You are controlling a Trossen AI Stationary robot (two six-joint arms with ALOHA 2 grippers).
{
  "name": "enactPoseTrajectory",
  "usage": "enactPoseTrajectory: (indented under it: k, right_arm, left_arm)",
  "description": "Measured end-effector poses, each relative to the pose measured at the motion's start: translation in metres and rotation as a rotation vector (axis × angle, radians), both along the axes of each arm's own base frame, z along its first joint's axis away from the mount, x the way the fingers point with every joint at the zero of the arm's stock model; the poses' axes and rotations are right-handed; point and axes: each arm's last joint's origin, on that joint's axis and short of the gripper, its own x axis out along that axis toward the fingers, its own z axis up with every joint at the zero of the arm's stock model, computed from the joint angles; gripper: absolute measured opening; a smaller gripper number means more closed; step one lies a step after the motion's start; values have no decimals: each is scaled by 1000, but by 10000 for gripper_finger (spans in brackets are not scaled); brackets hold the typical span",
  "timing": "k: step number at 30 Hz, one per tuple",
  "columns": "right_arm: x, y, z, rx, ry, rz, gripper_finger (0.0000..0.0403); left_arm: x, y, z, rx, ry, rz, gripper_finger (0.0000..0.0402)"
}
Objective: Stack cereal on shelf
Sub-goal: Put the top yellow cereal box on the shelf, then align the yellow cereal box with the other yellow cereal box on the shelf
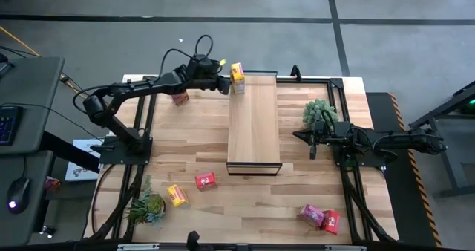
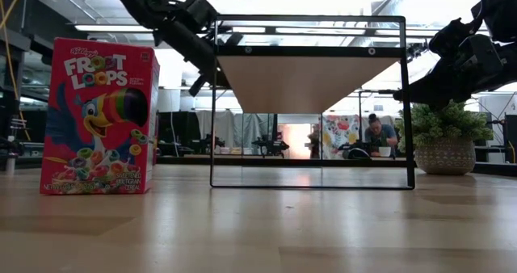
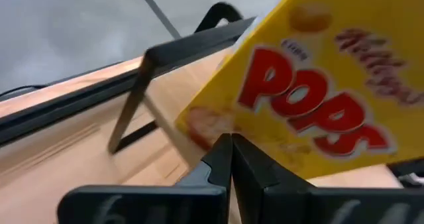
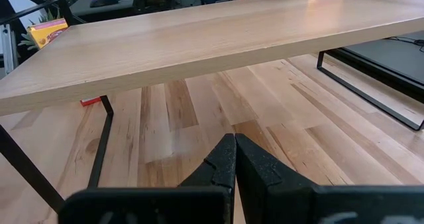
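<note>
The counter (image 1: 193, 143) carries the shelf (image 1: 253, 121) at its middle, and my biggest worry is there: the yellow cereal box (image 1: 237, 78) sits right at the shelf's far corner, so a crooked release could tip it off the edge. My left arm reaches across from its base, left hand (image 1: 225, 83) just beside that box; in the wrist view its fingers (image 3: 228, 159) look pressed together, not clamped on the box. My right arm waits beside the shelf, right hand (image 1: 312, 142) together too. Other boxes lie scattered on the counter.
</note>
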Motion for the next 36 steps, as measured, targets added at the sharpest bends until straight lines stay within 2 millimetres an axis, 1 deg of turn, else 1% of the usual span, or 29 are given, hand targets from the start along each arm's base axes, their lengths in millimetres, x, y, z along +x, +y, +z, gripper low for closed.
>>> enactPoseTrajectory:
  k: [9, 16, 22, 26, 31, 34, 36]
  right_arm:
    - [0, 0, 0, 0, 0, 0, 0]
    - [0, 0, 0, 0, 0, 0, 0]
    - [0, 0, 0, 0, 0, 0, 0]
    - [0, 0, 0, 0, 0, 0, 0]
    - [0, 0, 0, 0, -1, 0, 0]
    - [0, 0, 0, 0, 0, 0, 0]
    - [0, 0, 0, 0, 0, 0, 0]
  left_arm:
    - [9, 5, -23, -45, 45, 18, 0]
    - [13, 8, -24, -21, 20, 29, 0]
    - [8, 11, -20, -15, 14, 17, 0]
    - [-5, 17, -10, 8, 29, 34, 0]
    - [-32, 21, 8, 40, 71, 61, 0]
    - [-47, 14, 22, 85, 84, 53, 0]
    - [-55, 2, 28, 112, 58, 40, 0]
